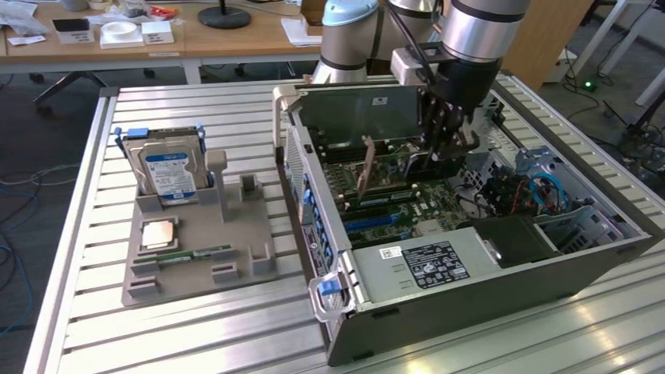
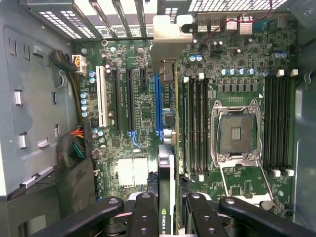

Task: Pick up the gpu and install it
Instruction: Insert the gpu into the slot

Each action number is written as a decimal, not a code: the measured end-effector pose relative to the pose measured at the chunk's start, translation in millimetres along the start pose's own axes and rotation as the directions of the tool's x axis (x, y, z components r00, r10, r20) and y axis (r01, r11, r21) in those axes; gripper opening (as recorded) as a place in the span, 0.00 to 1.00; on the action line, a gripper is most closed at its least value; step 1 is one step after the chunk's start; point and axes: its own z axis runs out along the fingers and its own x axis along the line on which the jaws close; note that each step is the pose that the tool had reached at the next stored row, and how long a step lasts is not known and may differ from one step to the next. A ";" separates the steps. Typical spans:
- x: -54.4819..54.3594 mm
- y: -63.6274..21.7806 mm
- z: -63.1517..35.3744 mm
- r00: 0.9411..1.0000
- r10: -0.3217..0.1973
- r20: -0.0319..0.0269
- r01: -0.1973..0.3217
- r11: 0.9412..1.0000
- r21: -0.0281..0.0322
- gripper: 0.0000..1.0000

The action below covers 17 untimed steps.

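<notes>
Robotics lab — slatted aluminium workbench point(image 1: 208, 335), opened computer case point(image 1: 519, 284), robot arm point(image 1: 478, 31), cluttered wooden desks point(image 1: 249, 43) behind

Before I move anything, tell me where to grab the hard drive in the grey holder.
Probably its upper half, coming straight down from above and pinching the labelled face and the back. The hard drive stands upright in the grey holder, which cradles its lower end, leaving only the top free.

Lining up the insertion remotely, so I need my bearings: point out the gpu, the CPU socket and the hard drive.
gpu point(image 2: 167, 182), wrist view, on its dark edge-on body.
CPU socket point(image 2: 236, 132), wrist view, on its centre.
hard drive point(image 1: 171, 173), exterior view, on its blue-white label.
</notes>
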 end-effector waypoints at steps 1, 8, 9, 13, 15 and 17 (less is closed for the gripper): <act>0.0 0.0 0.5 1.000 0.000 0.000 0.000 1.000 0.000 0.26; 0.0 0.1 0.5 1.000 0.000 0.000 0.000 1.000 0.000 0.26; 0.0 0.5 0.5 1.000 0.000 0.000 0.000 1.000 0.000 0.26; 0.1 2.4 0.5 1.000 0.000 0.000 0.000 1.000 0.000 0.26; 0.1 2.4 0.4 1.000 0.000 0.000 0.000 1.000 0.000 0.26; 0.2 2.4 0.4 1.000 0.000 0.000 0.000 1.000 0.000 0.26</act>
